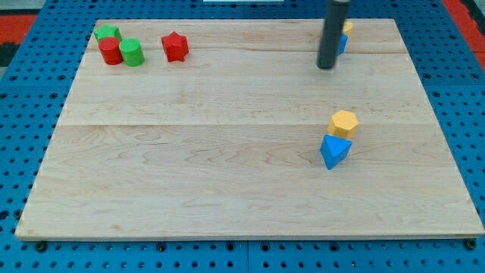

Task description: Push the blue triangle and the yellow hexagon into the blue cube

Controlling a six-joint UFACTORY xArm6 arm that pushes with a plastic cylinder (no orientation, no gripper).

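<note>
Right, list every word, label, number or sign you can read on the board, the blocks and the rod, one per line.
None: no text, label, number or sign shows anywhere in the camera view.
The wooden board is bare wood grain.
The blue triangle, yellow hexagon, red star and the other blocks are plain coloured faces.
The dark rod carries no marking; my tip sits near the view's top, above the hexagon.

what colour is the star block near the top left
Red; the star block shows clearly in the camera view.
</note>
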